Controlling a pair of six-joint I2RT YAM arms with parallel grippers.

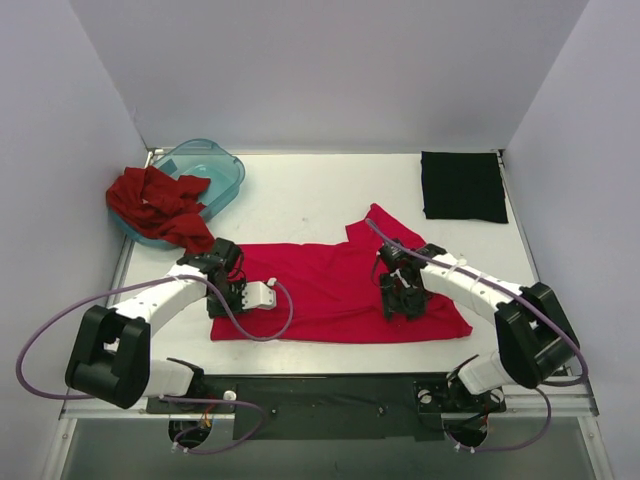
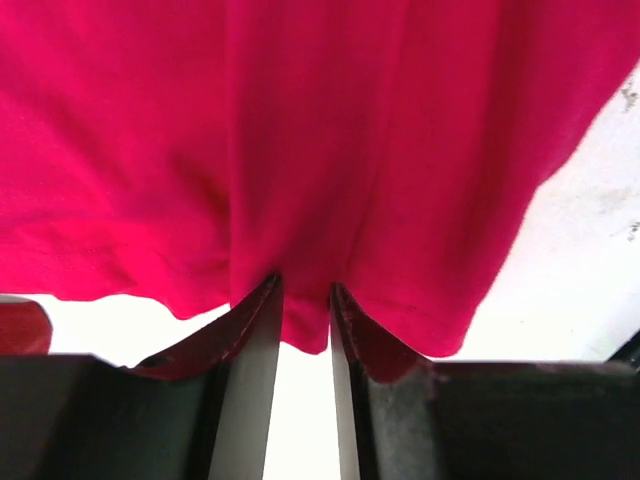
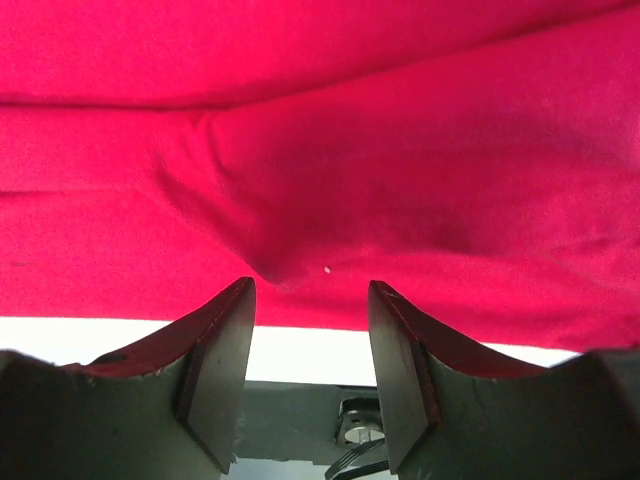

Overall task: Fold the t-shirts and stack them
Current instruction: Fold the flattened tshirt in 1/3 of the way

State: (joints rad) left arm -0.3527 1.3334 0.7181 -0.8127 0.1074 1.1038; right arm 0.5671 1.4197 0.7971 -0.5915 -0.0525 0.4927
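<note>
A bright crimson-pink t-shirt (image 1: 335, 290) lies spread across the middle of the table. My left gripper (image 1: 222, 300) is at its left edge; in the left wrist view the gripper (image 2: 305, 287) is partly open, closing at a fold of the shirt's hem (image 2: 300, 150). My right gripper (image 1: 403, 300) sits over the shirt's right part; in the right wrist view it (image 3: 312, 287) is open, with puckered cloth (image 3: 320, 150) just beyond the fingertips. A darker brick-red t-shirt (image 1: 155, 205) lies crumpled at the back left. A black t-shirt (image 1: 463, 186) lies flat-folded at the back right.
A translucent teal tub (image 1: 215, 168) stands at the back left, with the brick-red shirt draped over its near rim. White walls close in the table on the left, back and right. The arm bases and cables run along the near edge.
</note>
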